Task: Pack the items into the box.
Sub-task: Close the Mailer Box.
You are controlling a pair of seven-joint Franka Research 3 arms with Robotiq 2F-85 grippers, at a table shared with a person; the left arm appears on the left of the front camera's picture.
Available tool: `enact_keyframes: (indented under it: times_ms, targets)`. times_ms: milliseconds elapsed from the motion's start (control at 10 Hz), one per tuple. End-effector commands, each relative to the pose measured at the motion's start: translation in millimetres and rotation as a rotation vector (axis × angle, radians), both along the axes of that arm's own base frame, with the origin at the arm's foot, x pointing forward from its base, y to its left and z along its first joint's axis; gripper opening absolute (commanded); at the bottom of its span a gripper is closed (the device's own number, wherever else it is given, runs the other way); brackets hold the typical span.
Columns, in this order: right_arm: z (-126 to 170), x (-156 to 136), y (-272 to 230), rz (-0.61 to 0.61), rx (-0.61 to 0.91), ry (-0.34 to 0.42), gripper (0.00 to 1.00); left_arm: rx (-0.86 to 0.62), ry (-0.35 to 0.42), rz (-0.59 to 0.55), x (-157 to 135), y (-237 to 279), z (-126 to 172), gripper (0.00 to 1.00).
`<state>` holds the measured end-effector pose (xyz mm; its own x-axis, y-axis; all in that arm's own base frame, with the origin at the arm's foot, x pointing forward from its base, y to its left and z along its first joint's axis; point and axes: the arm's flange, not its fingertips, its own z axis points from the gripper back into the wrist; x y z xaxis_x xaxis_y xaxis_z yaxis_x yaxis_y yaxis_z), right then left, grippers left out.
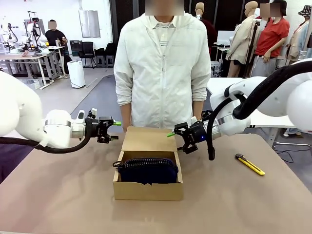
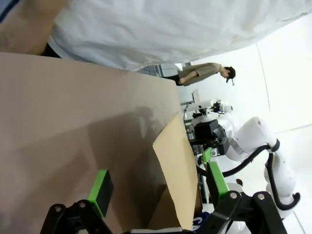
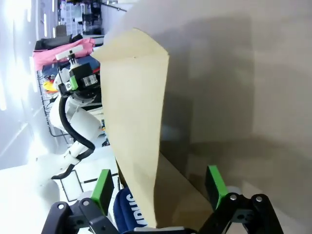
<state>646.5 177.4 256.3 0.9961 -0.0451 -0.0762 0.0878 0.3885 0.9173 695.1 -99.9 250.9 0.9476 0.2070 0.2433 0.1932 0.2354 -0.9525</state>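
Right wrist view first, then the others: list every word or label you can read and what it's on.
White capital letters on the navy pouch, cut off by the box flap and the picture's edge: not readable.
On the box flap: no print seen.
On the yellow utility knife: too small to tell.

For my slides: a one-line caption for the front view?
Left jaws and right jaws open beside the flap of the box; navy pouch inside, person behind.

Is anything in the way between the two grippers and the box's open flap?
Nothing visible is. The flap rises at the far edge of the box, with the open left gripper and open right gripper close beside its two side edges. The pouch lies inside the box; the knife lies well off to the right.
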Motion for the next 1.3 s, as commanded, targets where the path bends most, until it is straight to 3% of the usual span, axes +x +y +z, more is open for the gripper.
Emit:
enact_keyframes:
  times_ms: [0,100,500,800,900,1000,1200]
  targets:
    - [2,12,5,-0.015,0.051,0.038,1.0,-0.036,-0.047,-0.073,12,-10,-2,1.0]
    - [1,11,0,-0.032,0.064,0.037,1.0,-0.06,-0.075,-0.14,13,-20,-3,1.0]
    - [-2,13,-13,-0.075,0.189,0.034,1.0,-0.085,-0.054,-0.288,14,-41,-2,1.0]
    - [0,10,-18,-0.083,0.214,0.003,1.0,-0.067,-0.03,-0.345,10,-46,-2,1.0]
    - [-1,12,-18,-0.095,0.173,0.024,0.81,-0.07,-0.033,-0.341,9,-47,-2,0.81]
    - [0,11,-18,-0.101,0.197,-0.001,0.62,-0.086,-0.06,-0.353,7,-45,-2,0.61]
    - [1,9,-17,-0.094,0.189,-0.016,0.62,-0.093,-0.057,-0.357,5,-43,-2,0.61]
